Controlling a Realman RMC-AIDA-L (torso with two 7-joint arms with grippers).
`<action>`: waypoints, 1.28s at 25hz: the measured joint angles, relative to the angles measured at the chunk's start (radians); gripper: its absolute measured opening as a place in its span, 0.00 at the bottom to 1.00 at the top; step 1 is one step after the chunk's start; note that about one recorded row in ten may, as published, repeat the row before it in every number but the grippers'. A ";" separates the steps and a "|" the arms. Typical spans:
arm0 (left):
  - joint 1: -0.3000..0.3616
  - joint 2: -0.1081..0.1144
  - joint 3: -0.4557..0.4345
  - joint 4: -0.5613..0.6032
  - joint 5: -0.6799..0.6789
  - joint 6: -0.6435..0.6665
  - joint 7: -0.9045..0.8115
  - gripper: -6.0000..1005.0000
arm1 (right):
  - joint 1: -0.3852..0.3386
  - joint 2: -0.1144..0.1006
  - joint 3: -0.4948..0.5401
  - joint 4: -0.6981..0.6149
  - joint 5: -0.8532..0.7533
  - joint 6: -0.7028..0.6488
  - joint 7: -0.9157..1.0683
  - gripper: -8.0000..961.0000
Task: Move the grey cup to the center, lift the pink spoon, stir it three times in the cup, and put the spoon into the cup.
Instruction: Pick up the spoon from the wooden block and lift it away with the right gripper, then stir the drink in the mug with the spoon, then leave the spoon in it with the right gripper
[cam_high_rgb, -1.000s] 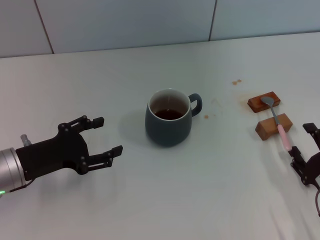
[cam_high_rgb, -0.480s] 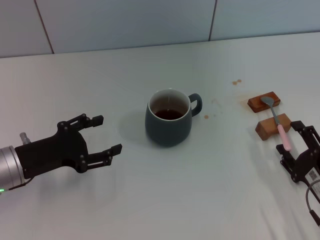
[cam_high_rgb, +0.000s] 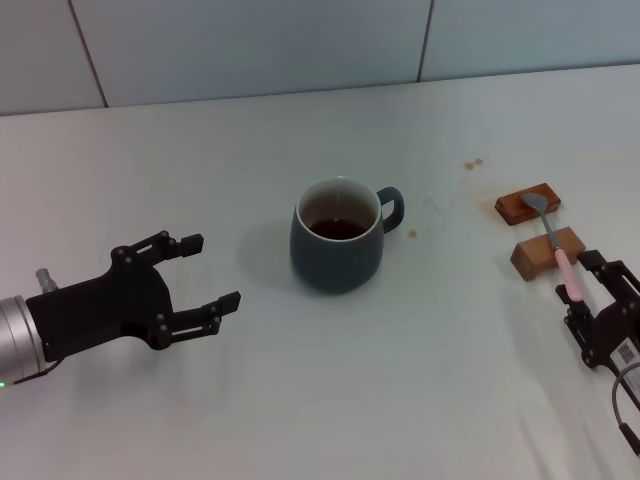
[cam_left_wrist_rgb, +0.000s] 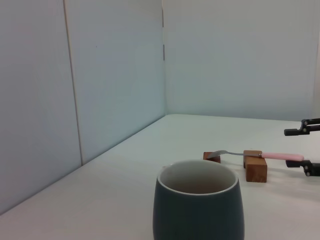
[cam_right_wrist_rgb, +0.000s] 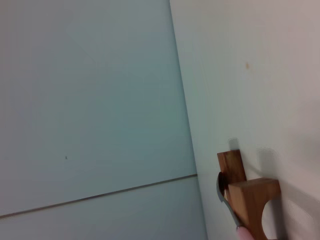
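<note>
The grey cup (cam_high_rgb: 338, 240) stands upright mid-table with dark liquid inside, its handle towards the right; it also shows in the left wrist view (cam_left_wrist_rgb: 198, 205). The pink spoon (cam_high_rgb: 566, 272) lies across two brown wooden blocks (cam_high_rgb: 546, 253), its metal bowl on the far block. My right gripper (cam_high_rgb: 584, 290) is open, with its fingers on either side of the end of the pink handle. In the left wrist view the spoon (cam_left_wrist_rgb: 272, 156) lies between that gripper's fingers (cam_left_wrist_rgb: 301, 131). My left gripper (cam_high_rgb: 213, 270) is open and empty, left of the cup.
The far brown block (cam_high_rgb: 526, 203) sits behind the near one at the right side of the white table (cam_high_rgb: 420, 390). Small brown stains (cam_high_rgb: 472, 163) mark the table. A tiled wall (cam_high_rgb: 250, 45) runs along the back edge. The right wrist view shows the blocks (cam_right_wrist_rgb: 252, 200) and the spoon's bowl (cam_right_wrist_rgb: 221, 186).
My right gripper has moved in from the lower right and now has its fingers on either side of the pink handle's end. My left gripper has stayed in about the same place.
</note>
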 joint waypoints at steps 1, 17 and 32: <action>0.000 0.000 0.000 0.000 0.002 0.000 0.000 0.85 | 0.000 0.000 0.001 0.000 0.000 -0.001 -0.001 0.76; 0.003 0.000 0.000 0.013 0.023 -0.003 -0.006 0.85 | -0.032 0.000 0.027 -0.017 0.010 -0.079 -0.086 0.15; 0.004 -0.002 0.000 0.008 0.023 -0.006 -0.008 0.85 | 0.082 -0.006 0.042 -0.732 0.000 -0.552 -0.129 0.12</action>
